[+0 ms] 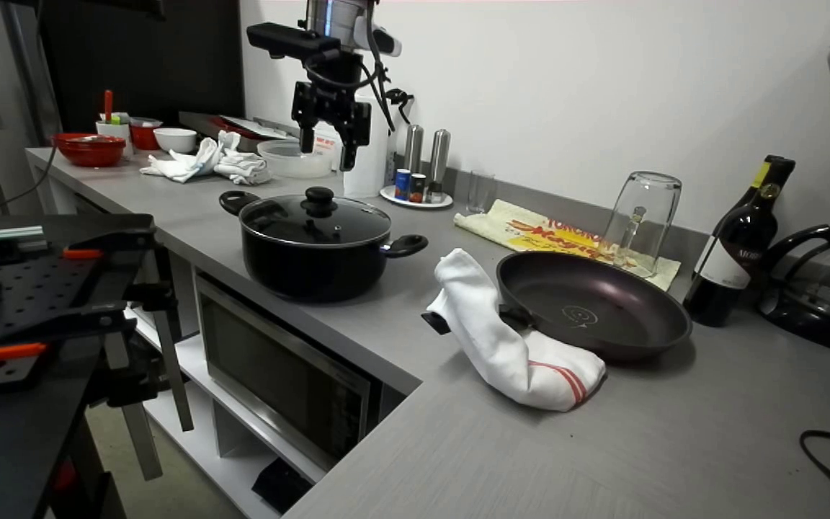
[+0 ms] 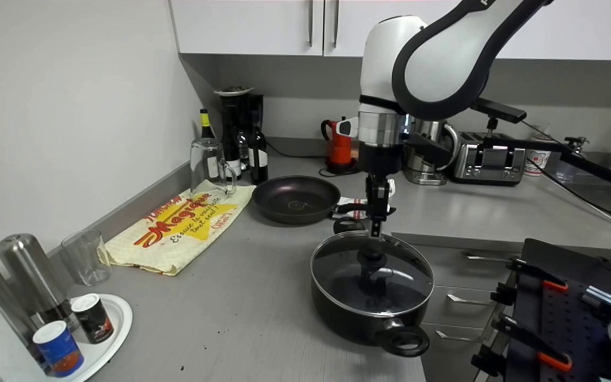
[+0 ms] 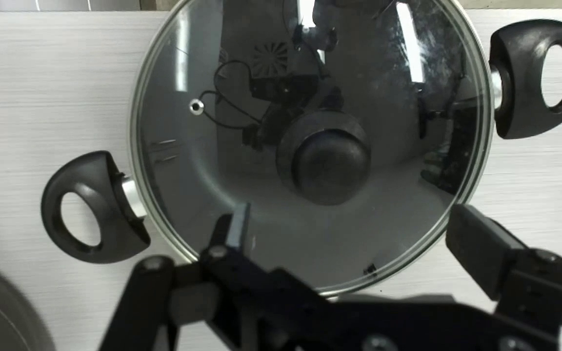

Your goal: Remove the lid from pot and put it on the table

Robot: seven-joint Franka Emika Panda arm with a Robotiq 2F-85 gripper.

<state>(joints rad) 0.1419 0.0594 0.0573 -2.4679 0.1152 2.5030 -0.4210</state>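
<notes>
The lid (image 1: pixel 278 221) is a dark glass disc with a black knob (image 1: pixel 320 201). It rests on the black pot (image 1: pixel 310 272), which stands near the front edge of the grey table (image 1: pixel 645 447). The lid (image 2: pixel 332 276), knob (image 2: pixel 372 253) and pot (image 2: pixel 340 318) also show in an exterior view. My gripper (image 1: pixel 327 150) is open and empty, pointing down, with a gap above the lid. It also shows in an exterior view (image 2: pixel 375 229). In the wrist view its fingers (image 3: pixel 351 226) stand wide apart over the lid (image 3: pixel 256 180), to one side of the knob (image 3: pixel 332 163).
A black frying pan (image 1: pixel 602 310) with a white towel (image 1: pixel 487 339) over its handle stands beside the pot. A yellow cloth (image 2: pixel 178 233), glass mug (image 1: pixel 642 223) and plate with shakers (image 1: pixel 422 200) line the wall. A black bench with clamps (image 1: pixel 40 288) stands opposite.
</notes>
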